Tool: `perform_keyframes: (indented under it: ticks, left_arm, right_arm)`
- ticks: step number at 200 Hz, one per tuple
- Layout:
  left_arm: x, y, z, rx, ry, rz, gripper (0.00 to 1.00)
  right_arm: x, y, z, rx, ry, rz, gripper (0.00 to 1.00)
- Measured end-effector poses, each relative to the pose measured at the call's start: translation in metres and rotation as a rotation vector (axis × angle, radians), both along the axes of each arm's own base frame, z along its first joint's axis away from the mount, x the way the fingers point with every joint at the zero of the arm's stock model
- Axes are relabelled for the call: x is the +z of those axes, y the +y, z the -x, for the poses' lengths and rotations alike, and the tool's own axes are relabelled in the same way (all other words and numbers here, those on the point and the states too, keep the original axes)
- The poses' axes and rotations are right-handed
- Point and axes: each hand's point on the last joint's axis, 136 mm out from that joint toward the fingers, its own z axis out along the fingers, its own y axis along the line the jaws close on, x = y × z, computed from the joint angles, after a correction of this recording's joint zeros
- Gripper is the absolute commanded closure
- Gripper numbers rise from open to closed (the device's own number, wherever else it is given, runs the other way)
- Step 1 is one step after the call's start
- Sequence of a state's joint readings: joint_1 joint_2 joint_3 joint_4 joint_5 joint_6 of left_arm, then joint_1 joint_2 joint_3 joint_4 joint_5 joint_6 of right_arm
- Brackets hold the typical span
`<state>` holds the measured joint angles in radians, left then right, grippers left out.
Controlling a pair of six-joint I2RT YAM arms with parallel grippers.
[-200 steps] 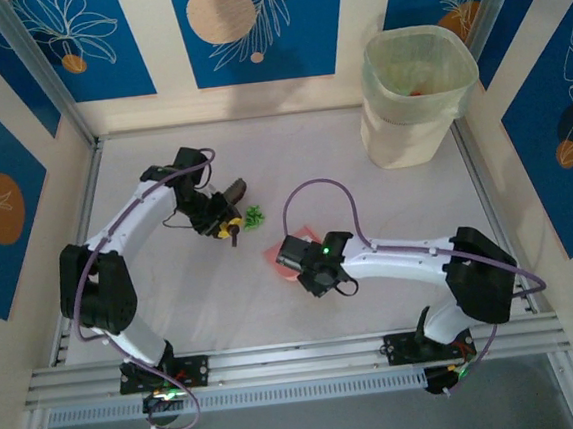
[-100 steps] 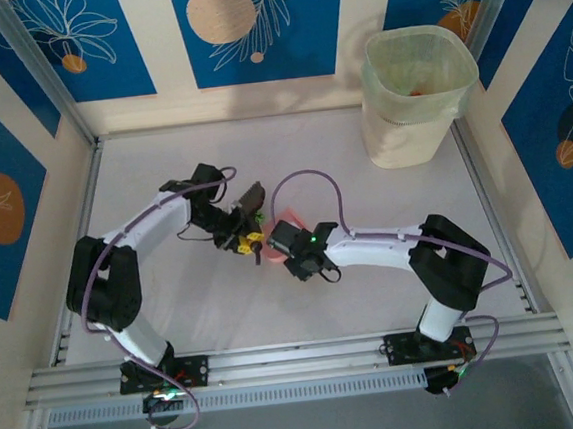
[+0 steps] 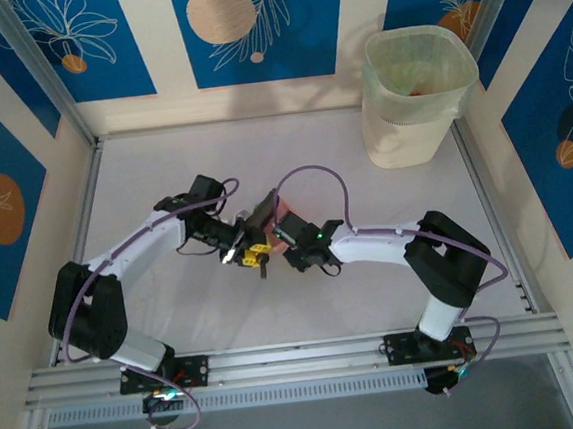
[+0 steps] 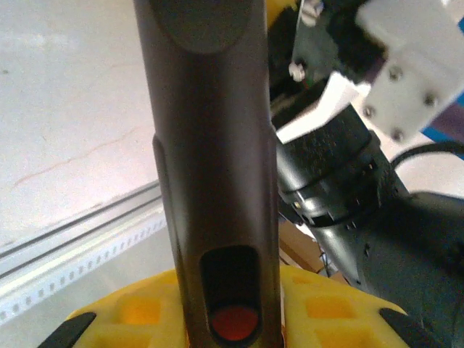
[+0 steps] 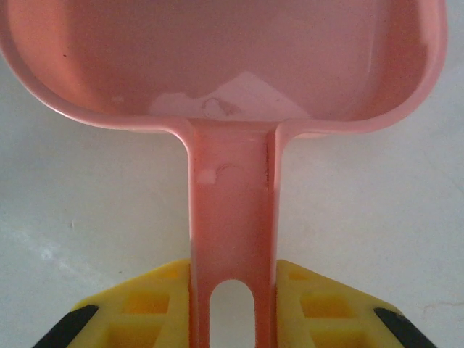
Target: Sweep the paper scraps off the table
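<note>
Top external view: the left gripper [image 4: 228,319] pinches the brush [image 4: 210,145], and the right gripper [image 5: 233,304] pinches the dustpan [image 5: 217,58] by its handle. The brush is just beside the dustpan, held above the table [image 3: 163,175]. One reddish paper scrap [image 3: 416,91] lies in the bin [image 3: 410,138], well away from the dustpan. Best to press the dustpan's lip flat and sweep short strokes into it.

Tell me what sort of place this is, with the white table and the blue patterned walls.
Probably a robot test cell, not a real room: the left arm and right arm are bolted to an aluminium rail at the edge of the table, and printed wall panels box it in.
</note>
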<state>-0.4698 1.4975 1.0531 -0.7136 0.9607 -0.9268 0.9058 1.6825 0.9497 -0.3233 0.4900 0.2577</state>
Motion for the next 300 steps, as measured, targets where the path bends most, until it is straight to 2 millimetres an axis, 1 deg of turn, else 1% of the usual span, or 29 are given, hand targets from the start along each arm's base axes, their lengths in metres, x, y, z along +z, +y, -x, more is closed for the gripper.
perform_keyframes:
  ticks: [47,86,112,140,179,198,216,231,254,281,300]
  left_arm:
    - [0.013,0.002,0.004,0.003,-0.024,0.021,1.0]
    - [0.014,0.009,0.0,0.025,-0.045,-0.011,1.0]
    - [0.021,0.017,-0.013,0.06,-0.093,-0.045,1.0]
    - [0.037,0.024,-0.03,0.1,-0.184,-0.058,1.0]
    - [0.054,0.03,-0.048,0.163,-0.295,-0.045,1.0]
    - [0.057,0.039,-0.061,0.213,-0.337,-0.062,1.0]
    - [0.056,0.049,-0.072,0.263,-0.357,-0.092,1.0]
    - [0.052,0.055,-0.078,0.292,-0.363,-0.114,1.0]
    - [0.043,0.061,-0.08,0.325,-0.349,-0.143,1.0]
    - [0.04,0.063,-0.082,0.341,-0.341,-0.153,1.0]
    - [0.039,0.063,-0.085,0.347,-0.338,-0.151,1.0]
  right_arm:
    - [-0.002,-0.003,-0.003,0.004,-0.035,-0.028,1.0]
    - [-0.004,-0.004,-0.008,-0.006,-0.075,-0.04,1.0]
    - [-0.004,-0.004,-0.011,-0.012,-0.094,-0.045,1.0]
    - [-0.004,-0.009,-0.012,-0.024,-0.111,-0.036,1.0]
    - [0.008,-0.025,-0.015,-0.06,-0.138,-0.033,1.0]
    - [0.021,-0.033,-0.021,-0.087,-0.161,-0.049,1.0]
    - [0.036,-0.04,-0.028,-0.114,-0.19,-0.07,1.0]
    - [0.049,-0.045,-0.033,-0.134,-0.21,-0.084,1.0]
    - [0.072,-0.052,-0.044,-0.16,-0.237,-0.101,1.0]
    - [0.109,-0.06,-0.066,-0.204,-0.252,-0.118,1.0]
    - [0.143,-0.07,-0.084,-0.25,-0.27,-0.147,1.0]
